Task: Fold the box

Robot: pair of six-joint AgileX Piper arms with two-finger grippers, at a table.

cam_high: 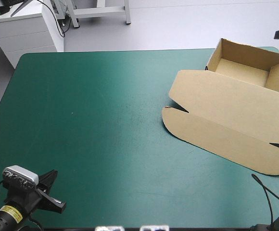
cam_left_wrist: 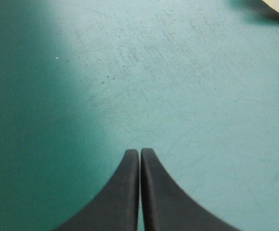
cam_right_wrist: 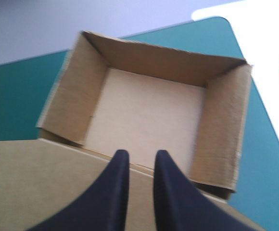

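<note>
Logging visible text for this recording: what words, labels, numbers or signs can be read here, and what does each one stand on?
Nothing can be quoted; no text is legible in any view.
The yellow label on the left arm: any print on it is too small to read.
The box: plain brown board, no print visible inside or on the lid.
The teal-green cover: no words or signs.

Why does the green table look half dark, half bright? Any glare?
High view: the teal-green table cover is dimmer toward its left edge, brighter mid-table. Left wrist view: shade falls on one side of the shut black left claw, light on the other. Right wrist view: white glare beyond the table's corner; the brown cardboard box has a shaded far inner wall.
</note>
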